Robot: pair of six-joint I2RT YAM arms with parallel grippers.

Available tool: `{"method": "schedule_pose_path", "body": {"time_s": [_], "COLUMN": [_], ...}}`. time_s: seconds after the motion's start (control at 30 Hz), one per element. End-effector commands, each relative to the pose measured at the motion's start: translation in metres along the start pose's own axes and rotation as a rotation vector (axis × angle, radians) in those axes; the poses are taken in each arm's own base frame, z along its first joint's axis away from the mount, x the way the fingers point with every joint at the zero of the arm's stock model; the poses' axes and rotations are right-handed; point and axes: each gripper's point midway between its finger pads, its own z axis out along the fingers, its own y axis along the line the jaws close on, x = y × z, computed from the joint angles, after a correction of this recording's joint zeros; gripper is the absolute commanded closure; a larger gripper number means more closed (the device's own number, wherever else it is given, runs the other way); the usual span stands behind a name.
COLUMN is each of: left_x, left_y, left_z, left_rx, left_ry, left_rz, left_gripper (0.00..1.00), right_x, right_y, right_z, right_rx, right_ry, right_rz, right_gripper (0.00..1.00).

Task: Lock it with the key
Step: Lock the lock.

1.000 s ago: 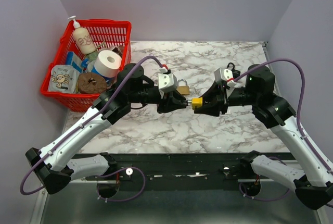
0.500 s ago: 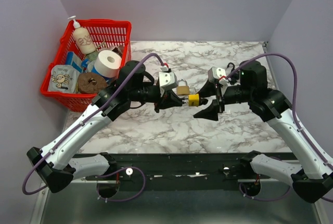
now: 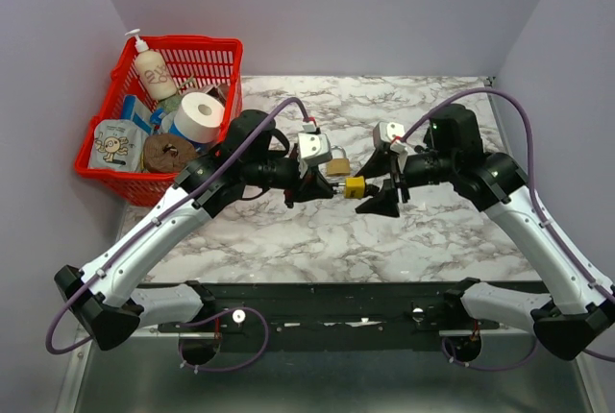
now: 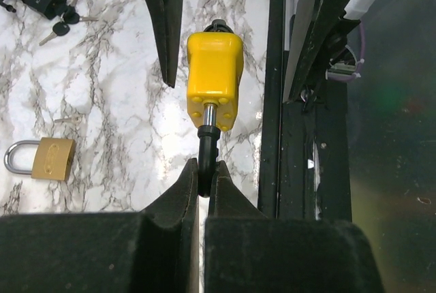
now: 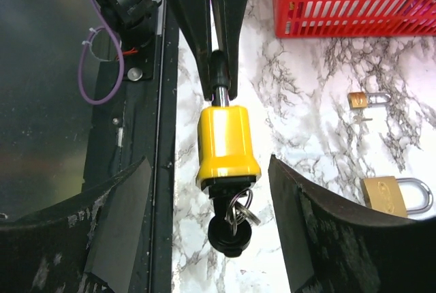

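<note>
Left hand (image 4: 202,174) grips the yellow padlock (image 4: 214,78) by its shackle (image 4: 206,144) (partly hidden).

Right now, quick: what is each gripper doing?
Left gripper: closed on the shackle of the yellow padlock.
Right gripper: open, jaws either side of the key in the padlock, touching nothing.

The top external camera looks steeply down from above and behind the robot, taking in the whole marble table (image 3: 432,240). Each wrist camera sits close behind its own fingers. The one behind the left gripper (image 4: 202,170) faces the right gripper (image 5: 208,163), whose camera looks back the opposite way. All three views share the yellow padlock (image 4: 213,78) between the grippers.
</note>
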Motion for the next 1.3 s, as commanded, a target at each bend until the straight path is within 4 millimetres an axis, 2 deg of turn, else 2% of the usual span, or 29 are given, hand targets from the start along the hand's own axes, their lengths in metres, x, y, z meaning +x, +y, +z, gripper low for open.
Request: {"method": "schedule_pose_path", "body": {"time_s": [0.0, 0.07, 0.33, 0.57, 0.6, 0.7, 0.8, 0.87, 0.9, 0.93, 1.0, 1.03, 1.07, 1.1, 1.13, 1.17, 1.23, 1.27], "left_x": [-0.023, -0.025, -0.027, -0.026, -0.025, -0.022, -0.02, -0.019, -0.019, -0.019, -0.022, -0.023, -0.023, -0.022, -0.019, -0.018, -0.006, 0.0], "left_y": [0.0, 0.001, 0.003, 0.003, 0.003, 0.004, 0.004, 0.005, 0.005, 0.005, 0.005, 0.005, 0.005, 0.004, 0.002, 0.001, -0.004, -0.006], "left_z": [-0.004, -0.004, -0.003, -0.001, -0.001, 0.0, 0.0, 0.0, 0.0, 0.0, 0.0, 0.0, 0.001, 0.0, -0.001, -0.001, -0.004, -0.005], "left_rx": [0.001, -0.004, -0.001, 0.003, 0.002, 0.003, -0.001, -0.001, -0.003, -0.003, -0.003, -0.003, -0.003, -0.001, 0.005, 0.015, 0.038, 0.041], "left_ry": [-0.05, -0.056, -0.059, -0.048, -0.045, -0.034, -0.028, -0.023, -0.023, -0.024, -0.032, -0.035, -0.034, -0.029, -0.018, -0.008, 0.029, 0.04], "left_rz": [0.057, 0.052, 0.057, 0.041, 0.04, 0.033, 0.032, 0.03, 0.03, 0.026, 0.021, 0.012, 0.006, 0.001, -0.004, 0.021, 0.01, 0.006], "left_gripper": [1.0, 1.0, 1.0, 1.0, 1.0, 1.0, 1.0, 1.0, 1.0, 1.0, 1.0, 1.0, 1.0, 0.95, 0.73, 0.64, 0.54, 0.53], "right_x": [-0.006, -0.004, 0.013, 0.006, 0.005, 0.0, 0.001, 0.003, 0.003, 0.004, 0.005, 0.005, 0.006, 0.007, 0.008, 0.007, 0.001, 0.003], "right_y": [0.005, 0.003, 0.0, -0.003, -0.002, -0.001, -0.001, -0.002, -0.002, -0.002, -0.002, -0.001, -0.002, -0.001, -0.001, 0.0, -0.001, -0.001], "right_z": [0.0, 0.002, 0.006, 0.006, 0.006, 0.005, 0.005, 0.006, 0.006, 0.007, 0.008, 0.007, 0.008, 0.007, 0.008, 0.007, 0.005, 0.005], "right_rx": [-0.032, -0.041, -0.056, -0.055, -0.059, -0.065, -0.064, -0.069, -0.069, -0.071, -0.074, -0.077, -0.078, -0.078, -0.079, -0.075, -0.055, -0.049], "right_ry": [0.001, 0.012, 0.075, 0.063, 0.062, 0.055, 0.058, 0.063, 0.063, 0.064, 0.068, 0.07, 0.072, 0.075, 0.076, 0.073, 0.046, 0.043], "right_rz": [-0.016, -0.017, 0.005, -0.026, -0.019, -0.017, -0.021, -0.022, -0.023, -0.024, -0.021, -0.024, -0.024, -0.023, -0.022, -0.028, -0.052, -0.05], "right_gripper": [0.24, 0.28, 0.31, 0.54, 0.54, 0.38, 0.38, 0.41, 0.45, 0.55, 0.67, 0.86, 0.98, 0.99, 0.99, 0.99, 0.99, 0.99]}}
